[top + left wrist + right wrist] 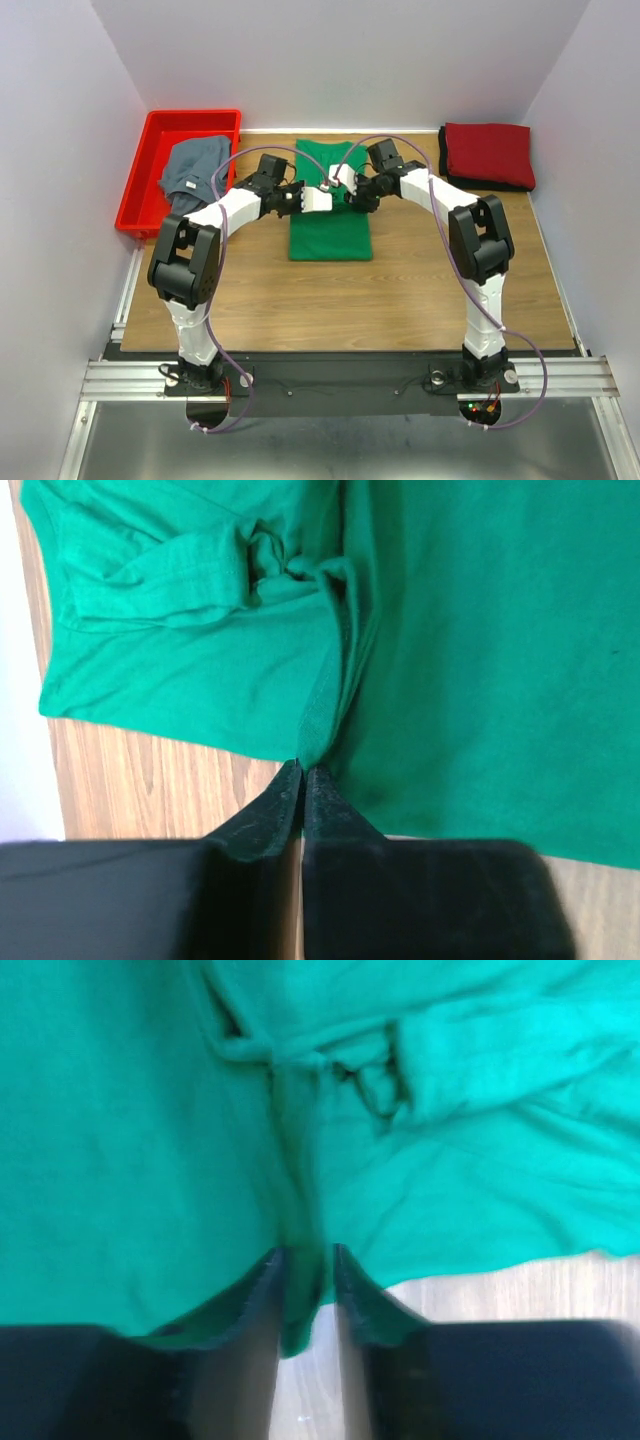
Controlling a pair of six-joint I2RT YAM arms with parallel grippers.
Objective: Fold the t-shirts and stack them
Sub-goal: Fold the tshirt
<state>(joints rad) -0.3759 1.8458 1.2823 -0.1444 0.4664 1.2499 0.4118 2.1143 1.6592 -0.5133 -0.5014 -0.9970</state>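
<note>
The bright green t-shirt [330, 225] lies on the middle of the wooden table [400, 300], folded into a narrow upright strip. Both grippers meet over its upper half. My left gripper [322, 200] [303, 770] is all but shut, its tips pinching a ridge of the green t-shirt [480, 630] at the hem. My right gripper [347, 192] [305, 1255] has its jaws a little apart, with a loose fold of the green t-shirt [120, 1110] hanging between them and a gap beside it. A grey-blue t-shirt [195, 170] lies crumpled in the bin. A folded dark red t-shirt [490, 152] rests on a black one [500, 187] at the back right.
The red plastic bin [135, 190] stands at the back left edge of the table. White walls close in the back and both sides. Bare wood shows in front of the green shirt and to its right.
</note>
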